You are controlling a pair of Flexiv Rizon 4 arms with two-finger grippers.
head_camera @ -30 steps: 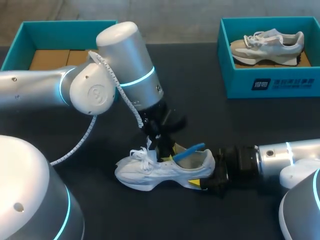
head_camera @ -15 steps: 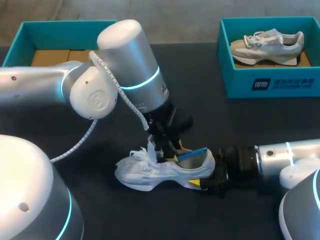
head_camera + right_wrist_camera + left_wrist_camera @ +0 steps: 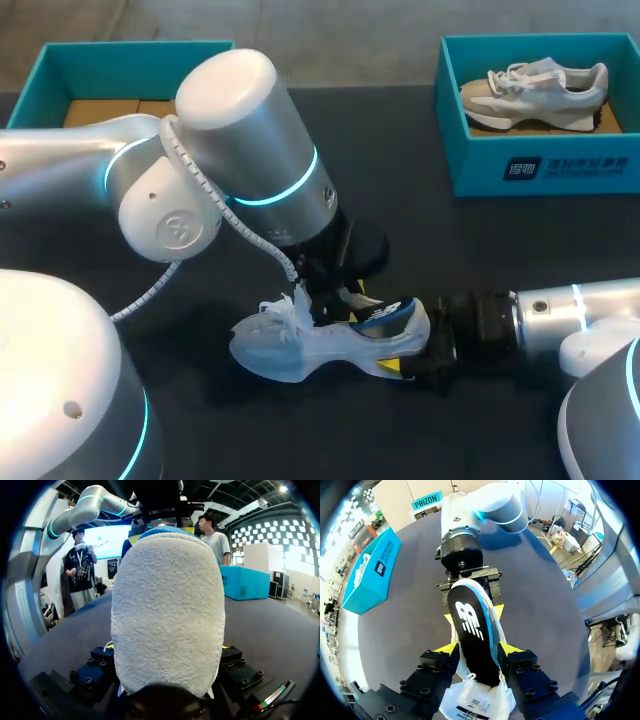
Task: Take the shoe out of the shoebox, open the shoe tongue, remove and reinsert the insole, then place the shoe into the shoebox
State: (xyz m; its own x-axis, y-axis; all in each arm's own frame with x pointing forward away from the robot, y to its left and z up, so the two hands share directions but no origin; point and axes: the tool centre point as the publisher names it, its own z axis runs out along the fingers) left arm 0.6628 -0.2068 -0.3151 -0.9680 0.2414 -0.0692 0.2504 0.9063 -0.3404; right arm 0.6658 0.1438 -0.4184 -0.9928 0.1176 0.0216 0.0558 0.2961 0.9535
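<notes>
So here's what your rig looked like at that moment. The white mesh sneaker [image 3: 300,345] lay on its sole on the black table [image 3: 480,260], a bit toward 6 o'clock from the table's middle, with the toe pointing to 9 o'clock and the heel to 3 o'clock. It was out of the box.

Your right claw [image 3: 412,352] came in flat from 3 o'clock and was clamped on the heel, one yellow tip on each side. In the right wrist view the fuzzy heel lining sat right between its fingers.

Your left claw [image 3: 479,650] came down from above over the shoe's opening. It was pinched on the black insole with a blue edge [image 3: 472,630], which sat partly inside the sneaker, its heel end lifted toward the right claw. The white tongue was bunched up just under the left claw.

The teal cardboard shoebox [image 3: 540,165] sat at 1 o'clock with a grey-and-beige sneaker [image 3: 535,85] in it. A second teal box [image 3: 40,80] at 11 o'clock held brown cardboard [image 3: 100,118].
</notes>
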